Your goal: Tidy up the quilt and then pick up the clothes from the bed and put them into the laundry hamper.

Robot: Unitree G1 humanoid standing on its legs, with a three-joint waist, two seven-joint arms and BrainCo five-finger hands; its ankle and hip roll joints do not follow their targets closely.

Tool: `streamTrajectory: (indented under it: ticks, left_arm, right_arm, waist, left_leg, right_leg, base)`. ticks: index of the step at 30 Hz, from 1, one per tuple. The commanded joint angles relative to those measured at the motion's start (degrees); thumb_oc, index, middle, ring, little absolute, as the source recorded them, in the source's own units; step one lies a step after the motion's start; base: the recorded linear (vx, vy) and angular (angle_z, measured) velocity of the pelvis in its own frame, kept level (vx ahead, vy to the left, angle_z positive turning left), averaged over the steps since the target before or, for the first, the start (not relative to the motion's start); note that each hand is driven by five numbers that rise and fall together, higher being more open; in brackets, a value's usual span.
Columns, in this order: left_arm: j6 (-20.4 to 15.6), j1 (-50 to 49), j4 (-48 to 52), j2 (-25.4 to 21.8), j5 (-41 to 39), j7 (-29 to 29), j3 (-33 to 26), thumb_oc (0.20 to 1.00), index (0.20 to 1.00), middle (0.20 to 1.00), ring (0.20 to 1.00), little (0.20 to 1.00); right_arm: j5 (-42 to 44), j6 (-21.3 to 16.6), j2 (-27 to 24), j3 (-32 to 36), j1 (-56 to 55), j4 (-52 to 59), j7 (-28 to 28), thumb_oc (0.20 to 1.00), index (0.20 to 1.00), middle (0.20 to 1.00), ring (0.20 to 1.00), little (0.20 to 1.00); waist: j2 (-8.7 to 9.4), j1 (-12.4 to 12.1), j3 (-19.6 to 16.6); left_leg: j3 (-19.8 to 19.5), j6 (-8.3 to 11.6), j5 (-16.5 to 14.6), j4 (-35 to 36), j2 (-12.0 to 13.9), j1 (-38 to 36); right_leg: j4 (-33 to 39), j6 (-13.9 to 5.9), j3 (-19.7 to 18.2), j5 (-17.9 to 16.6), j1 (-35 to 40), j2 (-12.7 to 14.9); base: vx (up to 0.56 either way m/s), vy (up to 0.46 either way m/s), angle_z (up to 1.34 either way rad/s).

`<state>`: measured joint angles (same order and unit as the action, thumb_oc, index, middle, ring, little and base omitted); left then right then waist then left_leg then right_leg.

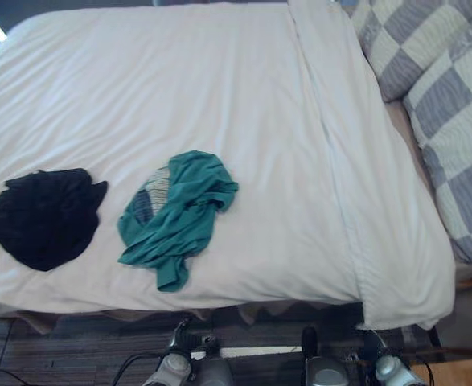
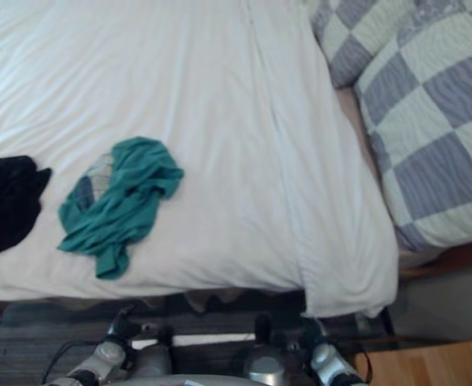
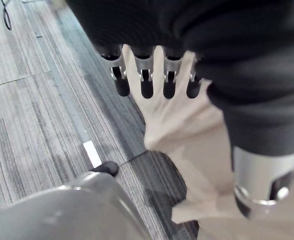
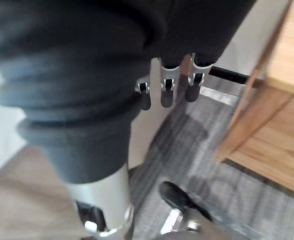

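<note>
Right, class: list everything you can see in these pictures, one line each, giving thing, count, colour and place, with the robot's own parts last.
Quilt: one, white, spread flat over the bed, one edge turned back near the pillows.
Green garment: one, teal, crumpled on the quilt near the bed's front edge.
Black garment: one, black, crumpled to the left of the green one.
Pillows: two, grey-and-cream checked, at the right.
Floor: grey striped carpet, beside the bed.
Wooden furniture: one, light brown, at the bed's right.
Left hand: fingers straight, low beside the bed.
Right hand: fingers straight, over the carpet.

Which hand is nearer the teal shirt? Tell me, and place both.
Left. The left hand hangs open below the bed's near edge, on the side where the teal shirt lies. The right hand, open too, hangs by the quilt's hanging corner, farther away.
</note>
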<state>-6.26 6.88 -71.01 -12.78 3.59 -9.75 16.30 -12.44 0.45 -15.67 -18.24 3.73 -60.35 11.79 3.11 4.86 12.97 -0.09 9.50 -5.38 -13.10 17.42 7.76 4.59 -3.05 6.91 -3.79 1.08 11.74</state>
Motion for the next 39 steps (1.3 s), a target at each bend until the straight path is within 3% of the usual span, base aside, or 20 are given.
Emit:
streamTrajectory:
  ticks: [1,3,5,7,8,9,10,11,12,14,15,16,18,19,22,23,26,31,35,39]
  left_arm:
    - [-0.65,-3.36,0.06,-1.06,2.68,-1.45,0.14,1.0,1.0,1.0,1.0,1.0]
    - [-0.4,-2.71,-0.29,-0.58,1.82,-1.17,0.29,1.0,1.0,1.0,1.0,1.0]
    - [0.17,-2.02,-0.84,-0.53,1.33,-1.03,0.19,1.0,1.0,1.0,1.0,1.0]
    - [0.36,-1.46,-0.26,-1.79,0.22,-0.57,-0.42,1.0,1.0,1.0,1.0,1.0]
    - [0.43,-2.19,0.25,-2.73,0.83,0.1,-0.24,1.0,1.0,1.0,1.0,1.0]
    - [0.45,-2.2,0.27,-2.74,0.84,0.11,-0.26,1.0,1.0,1.0,1.0,1.0]
    - [0.84,-2.42,0.55,-2.87,1.45,0.57,0.32,1.0,1.0,1.0,1.0,1.0]
    - [0.85,-2.42,0.56,-2.87,1.45,0.57,0.3,1.0,1.0,1.0,1.0,1.0]
    - [0.72,-2.87,1.11,-3.18,2.84,0.93,0.99,1.0,1.0,1.0,1.0,1.0]
    - [0.52,-2.75,0.99,-2.32,2.74,1.0,0.85,1.0,1.0,1.0,1.0,1.0]
    - [0.09,-2.97,1.04,-0.75,3.1,0.53,1.66,1.0,1.0,1.0,1.0,1.0]
    - [0.1,-2.93,1.04,-0.75,3.1,0.53,1.65,1.0,1.0,1.0,1.0,1.0]
    - [-0.85,-2.81,3.65,0.05,0.76,-0.51,1.4,1.0,1.0,1.0,1.0,1.0]
    - [-1.09,-3.26,4.33,0.28,1.2,-0.32,1.87,1.0,1.0,1.0,1.0,1.0]
    - [-1.07,-3.35,4.39,0.33,1.21,-0.33,1.91,1.0,1.0,1.0,1.0,1.0]
    - [-1.21,-4.31,3.8,2.17,2.94,-0.78,3.79,1.0,1.0,1.0,1.0,1.0]
    - [-1.06,-3.83,4.0,2.45,2.56,-0.71,4.28,1.0,1.0,1.0,1.0,1.0]
    - [0.02,-1.36,4.01,1.1,4.59,0.35,5.62,1.0,1.0,1.0,1.0,1.0]
    - [0.98,-0.07,2.23,-0.36,1.78,-0.12,3.62,1.0,1.0,1.0,1.0,1.0]
    - [2.0,-0.94,-2.66,0.2,-2.79,-2.51,-1.19,1.0,1.0,1.0,1.0,1.0]
  right_arm:
    - [3.83,-0.67,2.25,-1.18,-3.18,0.34,-1.35,1.0,1.0,1.0,1.0,1.0]
    - [4.03,-0.45,2.78,-0.28,-3.55,-0.86,-2.06,1.0,1.0,1.0,1.0,1.0]
    - [3.75,0.55,3.85,0.46,-2.79,-2.0,-2.16,1.0,1.0,1.0,1.0,1.0]
    - [4.42,0.68,4.81,0.06,-1.75,-1.57,-1.71,1.0,1.0,1.0,1.0,1.0]
    - [3.84,0.33,5.2,-1.74,-1.39,-0.26,-2.41,1.0,1.0,1.0,1.0,1.0]
    - [3.84,0.34,5.2,-1.76,-1.38,-0.25,-2.41,1.0,1.0,1.0,1.0,1.0]
    - [3.63,-0.38,5.21,-3.82,-1.18,1.01,-2.57,1.0,1.0,1.0,1.0,1.0]
    - [3.63,-0.38,5.21,-3.83,-1.17,1.02,-2.57,1.0,1.0,1.0,1.0,1.0]
    - [2.63,-1.16,4.97,-6.14,-0.8,3.02,-2.55,1.0,1.0,1.0,1.0,1.0]
    - [2.57,-1.03,5.29,-7.38,-0.09,3.23,-2.9,1.0,1.0,1.0,1.0,1.0]
    - [2.5,-1.44,4.79,-9.48,0.63,4.34,-3.05,1.0,1.0,1.0,1.0,1.0]
    - [2.5,-1.44,4.79,-9.47,0.67,4.34,-3.06,1.0,1.0,1.0,1.0,1.0]
    - [2.57,-1.07,3.73,-10.24,3.75,4.2,-2.23,1.0,1.0,1.0,1.0,1.0]
    - [2.11,-0.98,3.62,-10.16,3.94,3.86,-2.12,1.0,1.0,1.0,1.0,1.0]
    - [2.09,-0.99,3.57,-10.15,3.87,3.85,-2.12,1.0,1.0,1.0,1.0,1.0]
    - [2.64,-0.77,3.61,-9.88,3.83,4.05,-2.59,1.0,1.0,1.0,1.0,1.0]
    - [3.89,-0.88,2.75,-8.25,2.44,4.61,-3.03,1.0,1.0,1.0,1.0,1.0]
    - [6.73,0.04,5.04,-3.33,0.44,2.52,-2.91,1.0,1.0,1.0,1.0,1.0]
    - [8.73,0.28,6.51,-1.77,-0.1,-3.38,-2.15,1.0,1.0,1.0,1.0,1.0]
    - [12.88,0.57,6.46,3.17,-2.26,-9.51,-0.19,1.0,1.0,1.0,1.0,1.0]
  waist:
    - [1.15,0.45,-1.94]
    - [1.08,0.18,-2.34]
    - [2.08,0.14,-1.53]
    - [1.88,-0.68,-0.92]
    - [1.19,-0.19,-0.81]
    - [1.19,-0.21,-0.87]
    - [0.88,0.32,-0.62]
    - [0.87,0.35,-0.67]
    - [0.94,0.12,-0.6]
    - [1.23,-0.55,-0.41]
    - [1.46,-0.46,0.65]
    - [1.47,-0.38,0.49]
    - [2.25,-2.71,3.54]
    - [1.62,-2.75,3.12]
    - [1.46,-2.93,3.43]
    - [-1.26,-1.83,0.37]
    - [-2.92,-0.55,-0.96]
    - [-1.25,1.15,-2.65]
    - [-1.18,1.79,-2.07]
    - [-0.55,1.98,-3.35]
  left_leg:
    - [1.65,1.4,8.41,9.34,6.86,-5.21]
    - [1.06,2.29,6.72,9.71,5.57,-4.57]
    - [1.71,2.76,2.23,7.48,2.13,-4.59]
    - [4.94,0.92,1.86,7.31,-0.07,-4.58]
    - [5.74,-1.51,1.9,8.4,-3.31,-5.09]
    - [5.78,-1.49,2.01,8.46,-3.28,-5.03]
    - [5.85,-4.03,2.03,8.8,-7.73,-5.44]
    - [5.84,-4.02,2.15,8.86,-7.71,-5.36]
    - [6.37,-6.01,1.01,8.31,-11.93,-5.44]
    - [7.15,-6.16,-0.94,5.62,-14.5,-5.6]
    - [6.56,-4.02,-0.18,-6.46,-17.34,-0.15]
    - [6.52,-4.04,0.06,-6.41,-17.38,0.14]
    - [4.23,3.89,8.81,-22.46,-18.4,9.25]
    - [3.36,3.19,7.97,-19.2,-15.37,8.61]
    - [3.41,3.26,7.61,-19.31,-15.17,8.12]
    - [-1.47,-0.91,4.93,6.49,-4.38,-0.49]
    - [-2.59,-0.58,6.19,13.29,-2.43,-5.35]
    - [1.36,-0.9,5.0,15.47,-5.49,-7.52]
    - [5.6,-2.91,4.75,16.18,-6.74,-9.02]
    - [6.75,-3.06,4.9,16.36,-7.44,-9.08]
  right_leg:
    - [-3.45,-10.47,-6.0,3.8,-3.88,10.55]
    - [-3.31,-11.25,-4.23,2.31,-2.73,12.42]
    - [-6.21,-11.7,-3.87,-4.6,-4.65,15.88]
    - [-12.47,-9.12,2.02,-3.29,-7.63,15.49]
    - [-16.73,-7.41,0.56,2.89,-8.35,6.85]
    - [-16.8,-7.35,0.51,2.88,-8.51,6.81]
    - [-18.6,-6.35,-0.43,8.06,-8.31,-3.75]
    - [-18.55,-6.31,-0.41,7.97,-8.38,-3.77]
    - [-17.59,-3.39,0.15,10.91,-7.77,-9.43]
    - [-15.31,-0.61,2.71,12.02,-6.09,-8.3]
    - [-10.06,1.64,-0.94,12.78,-2.19,-7.88]
    - [-9.88,1.63,-0.87,12.53,-2.39,-7.85]
    - [-6.74,2.19,-3.52,10.94,-0.36,-5.52]
    - [-5.98,1.07,-3.14,10.47,-0.32,-4.49]
    - [-5.78,1.09,-3.23,10.46,0.23,-4.66]
    - [-3.1,-3.74,-4.62,10.73,0.65,-1.21]
    - [-2.08,-5.33,-5.67,10.03,1.26,0.0]
    - [-3.1,-8.27,-6.63,4.73,-2.26,3.96]
    - [-9.72,-7.22,-5.83,6.9,-5.13,-0.76]
    - [-6.74,-6.28,-3.22,7.09,-3.75,-1.07]
  base:
    - [0.1,0.577,0.81]
    - [0.08,0.459,0.62]
    - [-0.06,0.535,0.27]
    - [-0.15,0.67,-0.21]
    - [-0.04,0.404,-0.42]
    - [-0.04,0.746,-0.34]
    - [-0.02,0.339,-0.11]
    - [-0.01,0.572,-0.07]
    - [0.04,0.305,0.03]
    - [0.07,0.262,0.15]
    - [0.06,0.143,0.43]
    - [0.04,0.236,0.63]
    - [-0.15,0.299,0.36]
    - [-0.13,0.268,-0.36]
    - [0.05,0.255,-0.23]
    - [0.13,0.642,-0.2]
    - [0.11,0.549,-0.4]
    - [-0.01,0.277,-0.48]
    - [-0.09,0.151,-0.74]
    - [0.05,0.013,-0.5]
